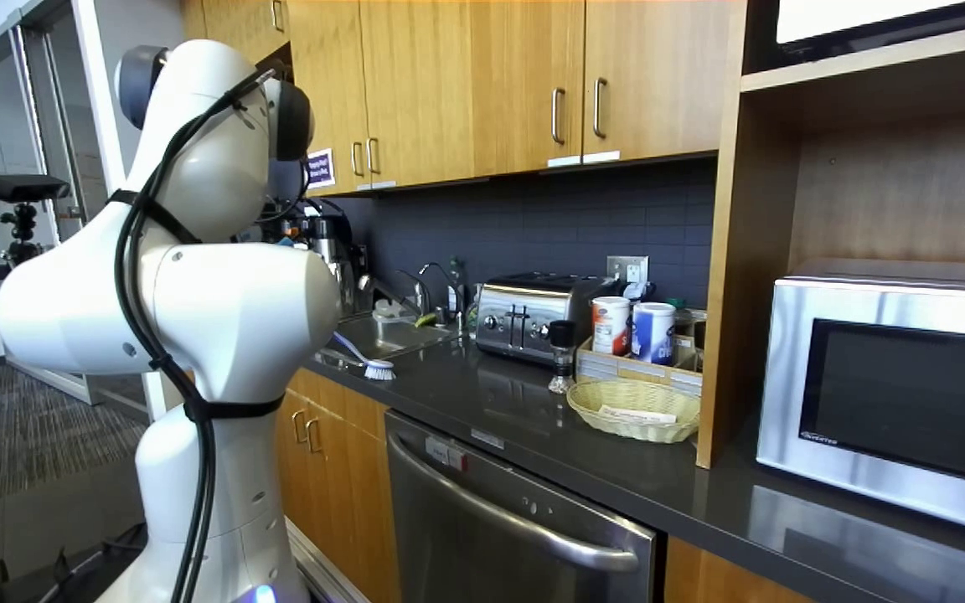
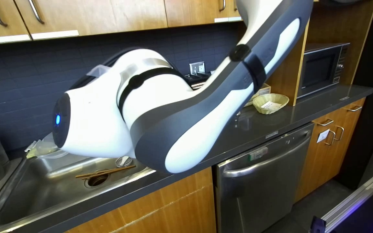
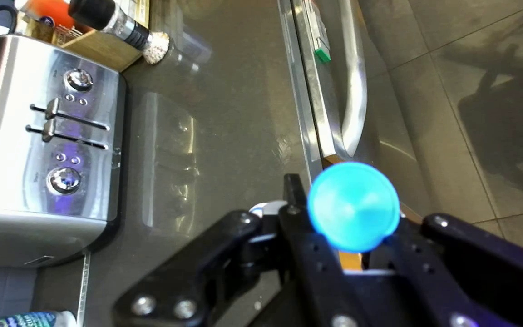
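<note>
In the wrist view my gripper (image 3: 347,213) has its black fingers on either side of a round, bright blue disc-shaped thing (image 3: 354,204) and appears shut on it. The disc hides the right fingertip, and what lies below it cannot be seen. A small white thing with a blue edge (image 3: 266,208) shows behind the left finger; I cannot tell what it is. The gripper is over the dark counter (image 3: 225,113) near its front edge. The gripper is hidden in both exterior views. A brush with a purple handle and white bristles (image 1: 379,369) shows beside the arm in an exterior view.
A steel toaster (image 3: 61,136), a grinder (image 3: 111,22) and a wicker basket (image 1: 633,429) stand on the counter. The sink (image 2: 24,197) holds chopsticks (image 2: 108,171). A dishwasher (image 2: 257,191) is below, wooden cabinets (image 1: 524,75) overhead, and a microwave (image 1: 893,368) on the counter.
</note>
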Controlling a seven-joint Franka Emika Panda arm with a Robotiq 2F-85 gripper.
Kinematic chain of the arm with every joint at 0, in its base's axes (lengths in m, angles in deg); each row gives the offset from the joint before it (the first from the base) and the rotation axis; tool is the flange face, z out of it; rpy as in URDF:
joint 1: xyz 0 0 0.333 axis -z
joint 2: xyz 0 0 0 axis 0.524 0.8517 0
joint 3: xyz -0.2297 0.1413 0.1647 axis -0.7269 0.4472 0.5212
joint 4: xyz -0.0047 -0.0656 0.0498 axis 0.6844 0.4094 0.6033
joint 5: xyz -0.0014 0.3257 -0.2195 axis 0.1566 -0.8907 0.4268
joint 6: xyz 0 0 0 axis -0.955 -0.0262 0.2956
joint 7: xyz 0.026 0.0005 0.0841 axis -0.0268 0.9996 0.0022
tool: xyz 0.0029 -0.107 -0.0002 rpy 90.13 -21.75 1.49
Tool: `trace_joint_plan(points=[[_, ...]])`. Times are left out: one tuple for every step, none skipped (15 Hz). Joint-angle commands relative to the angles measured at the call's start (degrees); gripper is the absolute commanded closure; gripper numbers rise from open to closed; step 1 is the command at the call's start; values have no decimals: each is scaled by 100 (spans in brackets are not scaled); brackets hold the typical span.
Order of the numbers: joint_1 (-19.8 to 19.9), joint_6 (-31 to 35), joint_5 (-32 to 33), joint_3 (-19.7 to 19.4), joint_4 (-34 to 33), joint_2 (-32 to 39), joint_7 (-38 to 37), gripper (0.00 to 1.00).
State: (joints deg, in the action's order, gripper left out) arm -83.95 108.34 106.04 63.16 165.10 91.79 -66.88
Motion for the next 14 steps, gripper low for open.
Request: trace_joint_plan(points=[[-203,-66,92,-111,-431,343,302,94],[-233,-68,120,-131,-492,393,342,94],[-271,-90,139,-147,-551,435,373,94],[-308,-104,165,-159,-613,488,418,94],[-344,-123,176,-168,-683,538,464,94],[-385,-137,206,-183,-736,584,496,94],[-419,-150,237,-197,-784,622,539,94],[-455,-165,268,-210,-842,668,583,94],[-488,-173,296,-220,-894,708,619,94],[-529,-190,335,-233,-953,750,667,94],[-556,-197,373,-246,-995,784,704,94],[-581,-209,393,-256,-1041,806,732,94],[-596,-215,407,-274,-1080,828,751,94],[-604,-225,417,-295,-1103,831,762,94]])
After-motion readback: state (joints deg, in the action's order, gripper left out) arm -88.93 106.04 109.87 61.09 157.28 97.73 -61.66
